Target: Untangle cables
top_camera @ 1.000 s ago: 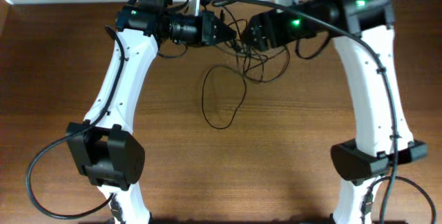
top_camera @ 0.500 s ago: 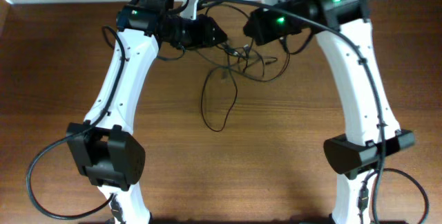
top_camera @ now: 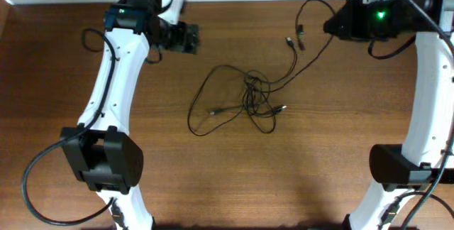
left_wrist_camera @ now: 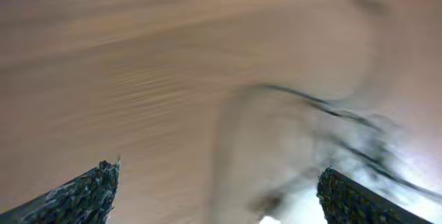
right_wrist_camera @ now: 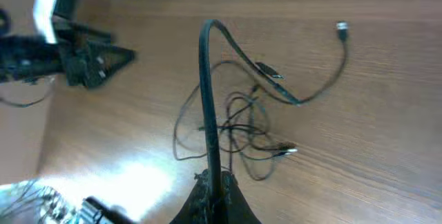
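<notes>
Overhead, the thin black cables (top_camera: pixel 256 100) lie loosely knotted near the middle of the brown wooden surface (top_camera: pixel 319 159), one strand rising to the right claw (right_wrist_camera: pixel 213 180), which pinches it, while the left claw (left_wrist_camera: pixel 217 175) hangs spread, well apart from them.

The cables (top_camera: pixel 252 99) ahead of the jaws of the right gripper (right_wrist_camera: pixel 213 182) are black, with tiny silver tips. That gripper is black too, and so is the left gripper (top_camera: pixel 190 38). The table (top_camera: pixel 319 166) under both jaws is brown wood with thin darker stripes. The arms (top_camera: pixel 106 95) behind the jaws are white with black joints. Each has a small green light (top_camera: pixel 381 15).
</notes>
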`<state>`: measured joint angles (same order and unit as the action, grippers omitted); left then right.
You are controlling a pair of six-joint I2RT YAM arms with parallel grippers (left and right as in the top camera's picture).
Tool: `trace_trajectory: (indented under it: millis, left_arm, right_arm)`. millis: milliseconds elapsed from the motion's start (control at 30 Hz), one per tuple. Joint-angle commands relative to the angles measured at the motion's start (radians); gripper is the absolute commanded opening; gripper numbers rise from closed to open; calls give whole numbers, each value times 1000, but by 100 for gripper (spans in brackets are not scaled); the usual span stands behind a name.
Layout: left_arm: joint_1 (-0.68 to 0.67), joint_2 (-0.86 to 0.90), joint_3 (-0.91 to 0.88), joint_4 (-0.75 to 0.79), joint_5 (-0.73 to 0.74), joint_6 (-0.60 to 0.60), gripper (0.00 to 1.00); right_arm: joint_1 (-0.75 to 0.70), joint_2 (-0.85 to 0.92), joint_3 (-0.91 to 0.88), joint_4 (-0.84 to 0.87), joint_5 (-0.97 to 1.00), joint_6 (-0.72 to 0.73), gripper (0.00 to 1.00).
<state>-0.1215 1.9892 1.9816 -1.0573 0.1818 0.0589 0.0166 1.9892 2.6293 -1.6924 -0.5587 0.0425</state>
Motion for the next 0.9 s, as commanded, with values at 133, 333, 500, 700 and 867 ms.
trace_trajectory:
  millis: [133,333,500,700,867]
  left_arm:
    - [-293,-14,9,36,615,340,91]
    - [-464,156,9,158,608,278,83]
    - [-476,169,9,156,587,278,48]
    - [-433,171,9,146,328,240,0]
    - [-344,158,47,139,326,195,0]
  right_arm:
    - [14,-18,7,12,-47,-21,4]
    - [14,-18,7,13,-33,-32,4]
    - [14,-18,7,20,-32,-39,4]
    - [-67,-18,7,16,-119,-38,4]
    - [-140,-18,7,2,-108,-38,4]
